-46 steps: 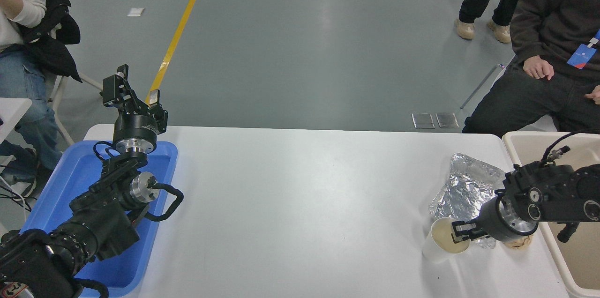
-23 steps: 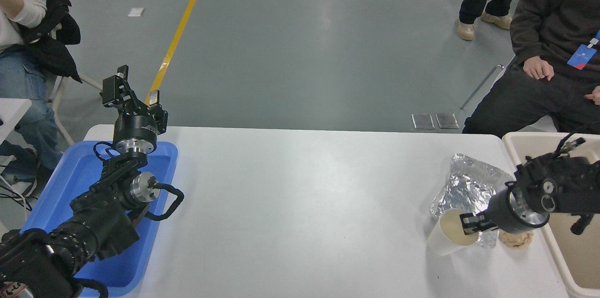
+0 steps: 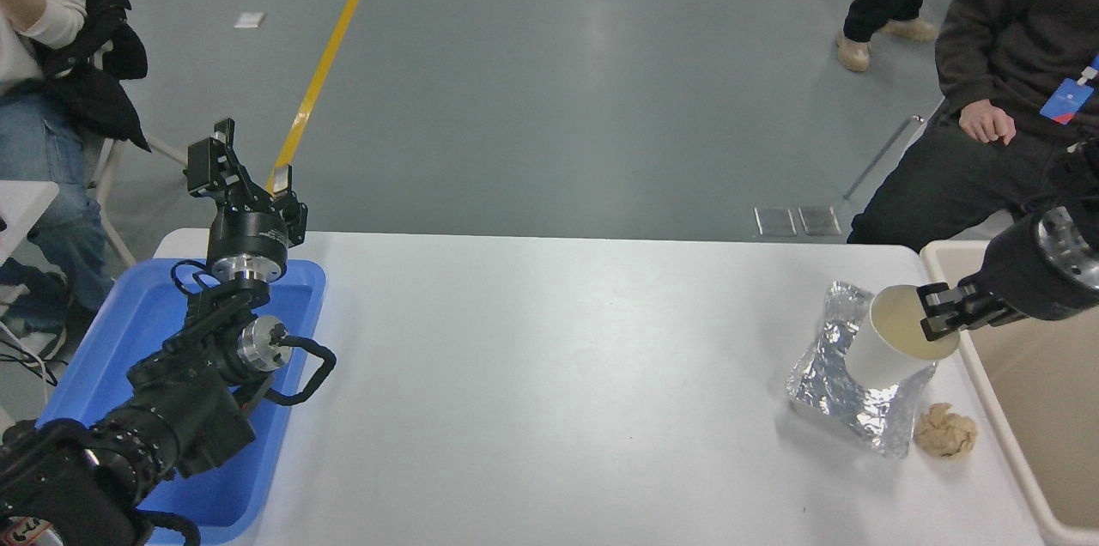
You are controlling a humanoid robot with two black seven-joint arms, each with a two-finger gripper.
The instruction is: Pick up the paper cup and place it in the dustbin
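The white paper cup [image 3: 889, 344] hangs in the air above the foil at the table's right, tilted with its cream inside facing up. My right gripper [image 3: 943, 314] is shut on the cup's rim, one finger inside and one outside. The beige dustbin [image 3: 1004, 434] stands just right of the cup at the table's right edge, its inside partly hidden by my right arm. My left gripper [image 3: 249, 172] is parked at the far left above the blue tray, fingers apart and holding nothing.
A crumpled sheet of silver foil [image 3: 846, 391] lies under the cup, with a tan paper ball [image 3: 945, 432] beside it near the bin. A shallow blue tray [image 3: 146, 331] sits at the left. A person [image 3: 1004, 74] sits at the far right corner.
My right gripper has lifted the paper cup off the table and carried it up and to the right, toward the dustbin. The paper ball is now uncovered. The left arm has not moved.
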